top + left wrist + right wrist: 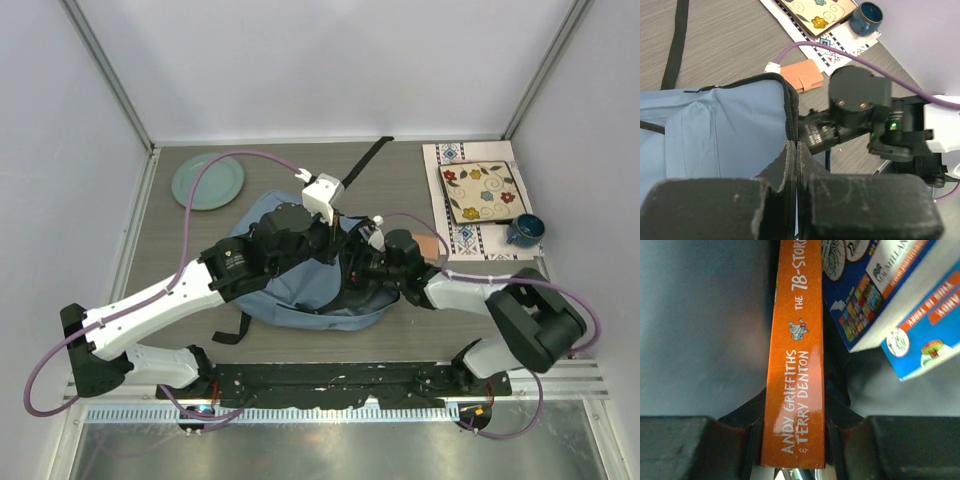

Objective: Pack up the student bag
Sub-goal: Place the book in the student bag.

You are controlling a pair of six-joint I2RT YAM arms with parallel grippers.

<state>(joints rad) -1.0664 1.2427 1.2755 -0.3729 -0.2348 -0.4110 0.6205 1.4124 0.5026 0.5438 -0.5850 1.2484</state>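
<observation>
Where the right fingers [700,450] close: around the spine of an orange paperback book [796,355], pinching it.
Left fingers [785,170]: pressed together beside the dark zipper edge [789,107].
Student bag [295,288]: large light blue-grey soft fabric backpack, lying on the table [400,180].

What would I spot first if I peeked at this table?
The big blue-grey student bag in the middle of the table, with both robot arms bent over it. The right gripper holds an orange Andy Griffiths and Terry Denton book by its spine, and the left gripper is shut on the bag's zipper edge.
</observation>
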